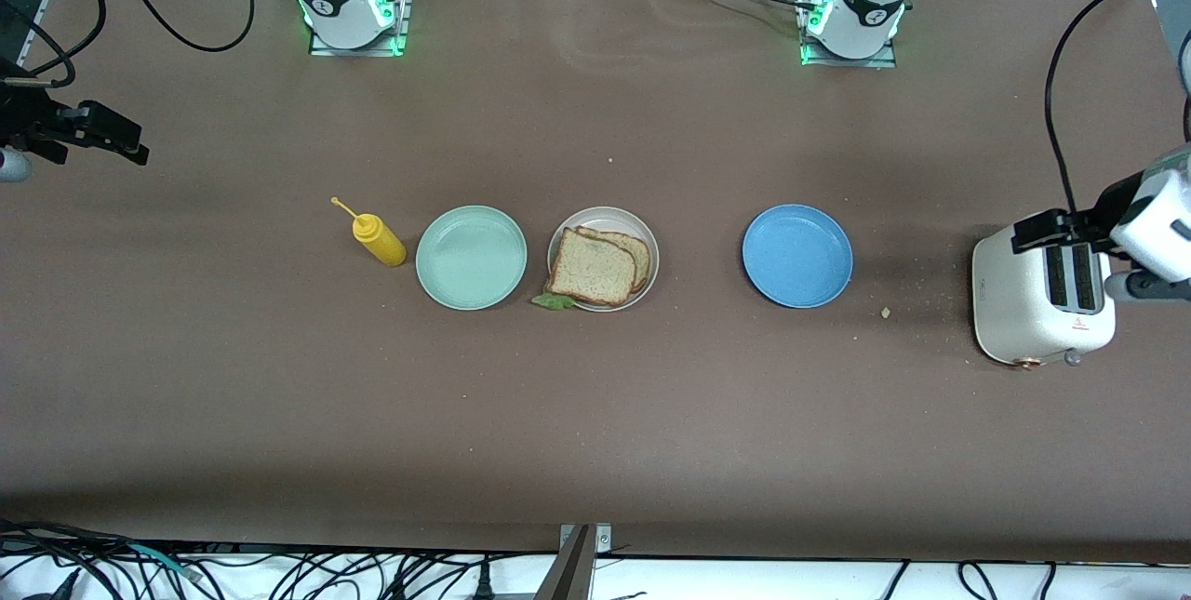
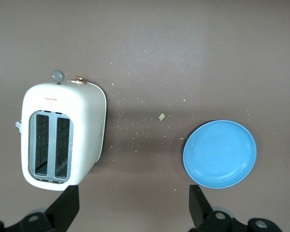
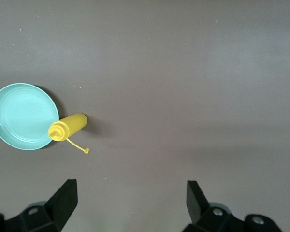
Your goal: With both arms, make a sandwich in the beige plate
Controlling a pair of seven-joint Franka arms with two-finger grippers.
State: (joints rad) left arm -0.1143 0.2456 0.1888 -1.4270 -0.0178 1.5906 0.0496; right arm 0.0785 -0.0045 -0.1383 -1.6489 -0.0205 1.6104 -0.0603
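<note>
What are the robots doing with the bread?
Right now neither robot is touching anything. The sandwich already sits in the beige plate, with a bit of green lettuce poking over the rim. The left gripper is open and hangs over the table by the white toaster, and the right gripper is open over the right arm's end of the table. A mint-green plate, a blue plate and a yellow squeeze bottle sit alongside.

Plates [image 1: 471, 257] and bottle [image 1: 379, 240] lining mid-table [image 1: 595, 414], toaster [image 1: 1040, 302] blocking the left arm's end, front edge lying open
</note>
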